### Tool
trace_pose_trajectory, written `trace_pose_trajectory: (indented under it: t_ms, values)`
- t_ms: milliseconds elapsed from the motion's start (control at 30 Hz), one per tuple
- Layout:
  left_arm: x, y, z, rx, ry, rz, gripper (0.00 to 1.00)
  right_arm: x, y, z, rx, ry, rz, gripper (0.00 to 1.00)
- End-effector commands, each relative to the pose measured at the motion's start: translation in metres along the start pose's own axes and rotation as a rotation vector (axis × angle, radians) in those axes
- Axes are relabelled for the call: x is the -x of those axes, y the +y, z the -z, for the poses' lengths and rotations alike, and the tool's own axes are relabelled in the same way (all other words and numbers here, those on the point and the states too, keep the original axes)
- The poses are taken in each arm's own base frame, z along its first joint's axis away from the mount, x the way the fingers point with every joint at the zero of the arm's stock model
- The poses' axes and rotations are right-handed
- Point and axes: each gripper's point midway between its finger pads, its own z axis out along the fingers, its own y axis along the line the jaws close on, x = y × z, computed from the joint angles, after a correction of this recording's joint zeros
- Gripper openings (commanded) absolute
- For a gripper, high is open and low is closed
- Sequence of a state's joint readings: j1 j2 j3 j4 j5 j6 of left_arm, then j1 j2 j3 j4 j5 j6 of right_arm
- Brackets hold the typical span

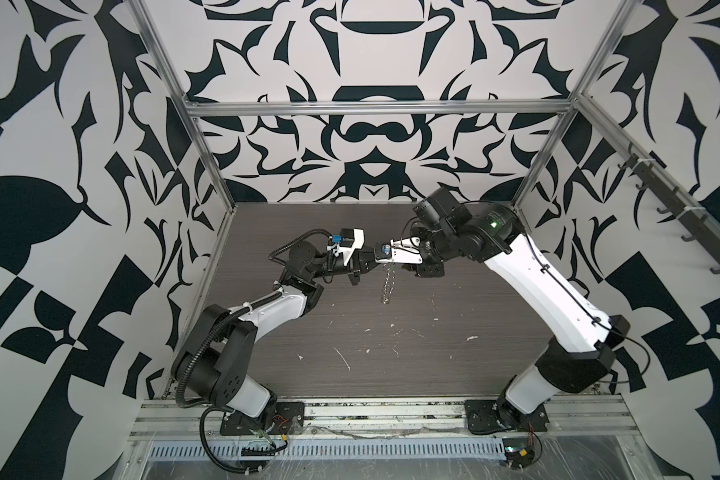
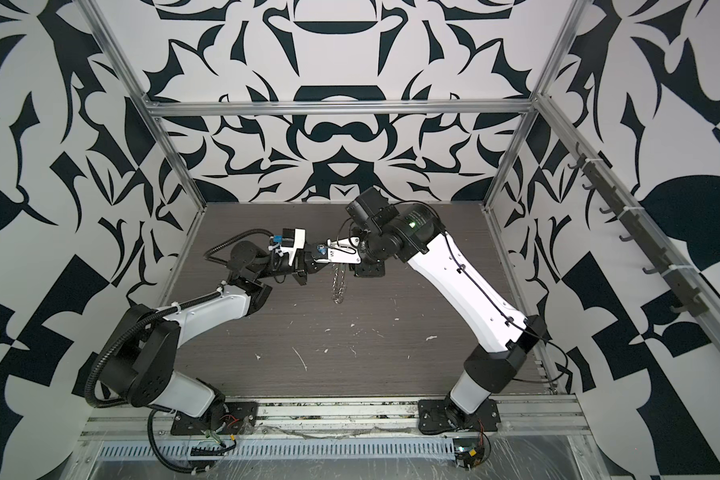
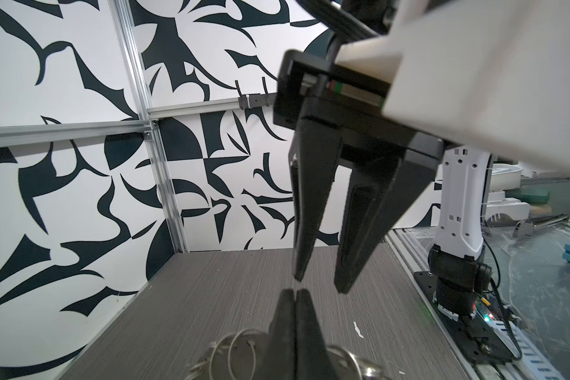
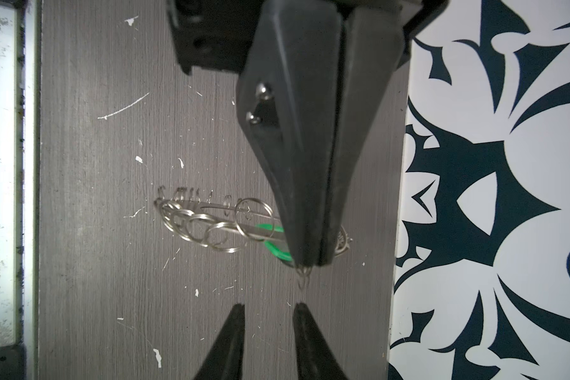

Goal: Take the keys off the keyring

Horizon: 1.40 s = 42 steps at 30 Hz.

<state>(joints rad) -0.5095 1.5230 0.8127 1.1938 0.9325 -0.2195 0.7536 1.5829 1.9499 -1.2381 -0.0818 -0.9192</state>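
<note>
The keyring [image 4: 191, 223] [image 1: 387, 284], a large open ring strung with silver wire loops, hangs edge-on above the table; in both top views it dangles below the two grippers [image 2: 339, 286]. My left gripper [image 3: 295, 291] is shut on its upper rim, and loops [image 3: 237, 352] show beside the fingers. The green key [image 4: 272, 248] peeks out behind the left gripper's finger, close to the grip. My right gripper [image 4: 269, 307] is open, tips apart, facing the left gripper's tips a short way off with nothing between its fingers. The grippers meet tip to tip at mid-table [image 1: 378, 258].
The dark wood-grain table [image 1: 391, 353] carries white flecks. Aluminium frame posts [image 1: 208, 174] and patterned walls close in the sides and back. A rail of hooks [image 1: 678, 199] runs along the right wall. Both arm bases sit on the front rail [image 1: 383, 411].
</note>
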Motion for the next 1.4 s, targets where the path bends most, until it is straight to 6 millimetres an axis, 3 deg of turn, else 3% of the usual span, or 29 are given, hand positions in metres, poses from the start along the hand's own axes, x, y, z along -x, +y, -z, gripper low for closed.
trace_pose_trajectory:
  t_ms: [0, 167, 433, 667, 1033, 1367]
  values:
    - [0.023, -0.002, 0.003, 0.008, -0.054, -0.049, 0.00, 0.006, -0.013, 0.009, -0.112, -0.099, -0.021, 0.32]
    - [0.026, 0.003, 0.005, 0.050, -0.069, -0.046, 0.00, 0.007, -0.036, 0.020, -0.373, -0.352, -0.076, 0.34]
    - [0.033, 0.010, 0.006, 0.088, -0.082, -0.030, 0.00, -0.008, -0.039, 0.029, -0.618, -0.617, -0.198, 0.37]
    - [0.035, 0.013, 0.005, 0.090, -0.101, -0.020, 0.00, -0.012, -0.037, 0.014, -0.641, -0.728, -0.294, 0.37]
    - [0.038, 0.012, 0.005, 0.087, -0.110, -0.028, 0.00, 0.007, -0.031, 0.002, -0.524, -0.811, -0.285, 0.49]
    - [0.037, 0.012, 0.005, 0.086, -0.109, -0.023, 0.00, 0.021, -0.034, 0.000, -0.467, -0.845, -0.264, 0.50]
